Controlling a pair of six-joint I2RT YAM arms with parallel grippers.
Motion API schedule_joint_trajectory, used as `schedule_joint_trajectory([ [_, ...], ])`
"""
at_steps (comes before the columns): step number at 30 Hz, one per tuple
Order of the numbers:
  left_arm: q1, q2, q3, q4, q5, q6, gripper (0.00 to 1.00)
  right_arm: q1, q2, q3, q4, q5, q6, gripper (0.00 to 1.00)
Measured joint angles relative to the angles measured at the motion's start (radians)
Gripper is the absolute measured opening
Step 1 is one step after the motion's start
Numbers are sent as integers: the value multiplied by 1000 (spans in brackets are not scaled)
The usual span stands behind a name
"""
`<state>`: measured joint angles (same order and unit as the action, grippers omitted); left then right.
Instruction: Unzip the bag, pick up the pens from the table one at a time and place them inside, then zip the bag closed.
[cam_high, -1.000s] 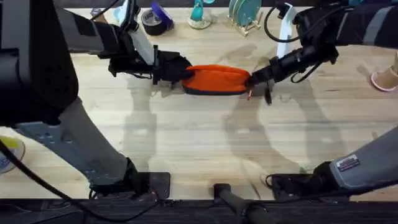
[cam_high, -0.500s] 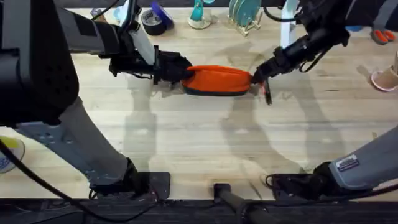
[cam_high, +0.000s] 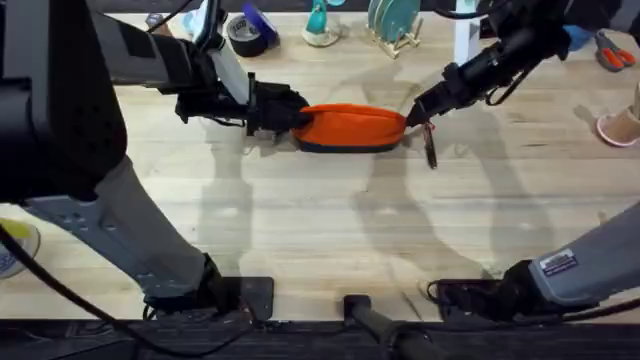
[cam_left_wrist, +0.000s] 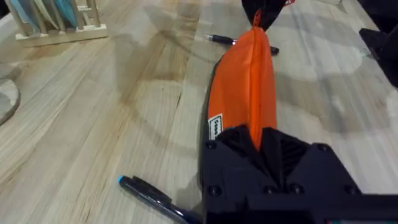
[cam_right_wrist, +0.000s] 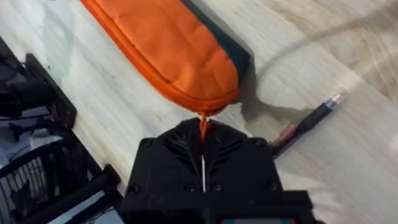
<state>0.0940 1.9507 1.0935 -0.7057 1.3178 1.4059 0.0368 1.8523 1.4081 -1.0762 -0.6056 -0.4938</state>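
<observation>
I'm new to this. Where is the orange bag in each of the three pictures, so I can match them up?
Overhead: the bag lies on the table, upper middle, between the two grippers.
Left wrist: the bag runs up from the left gripper, which clamps its near end.
Right wrist: the bag stretches away from the right gripper, which grips its end.
Shared landmark: the pen on the table beside the bag's right-gripper end.

from overhead we look down and forward across the table (cam_high: 320, 230); our two wrist views sit close at opposite ends of the bag (cam_high: 350, 127), which all three share.
</observation>
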Motion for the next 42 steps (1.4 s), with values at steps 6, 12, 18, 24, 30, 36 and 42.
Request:
schedule_joint_trajectory([
  [6, 0, 0, 0, 0, -1, 0, 42, 39, 0, 14, -9, 2, 0, 30],
  [12, 0, 0, 0, 0, -1, 0, 42, 78, 0, 62, -27, 10, 15, 30],
  [18, 0, 0, 0, 0, -2, 0, 42, 115, 0, 100, -23, 13, 34, 30],
  [24, 0, 0, 0, 0, -2, 0, 42, 150, 0, 101, 5, 15, 68, 30],
  [30, 0, 0, 0, 1, -2, 0, 42, 195, 0, 101, 45, 16, 101, 30],
  [36, 0, 0, 0, 1, -2, 0, 42, 242, 0, 101, 86, 19, 134, 31],
  [42, 0, 0, 0, 1, -2, 0, 42, 286, 0, 101, 136, 18, 174, 30],
])
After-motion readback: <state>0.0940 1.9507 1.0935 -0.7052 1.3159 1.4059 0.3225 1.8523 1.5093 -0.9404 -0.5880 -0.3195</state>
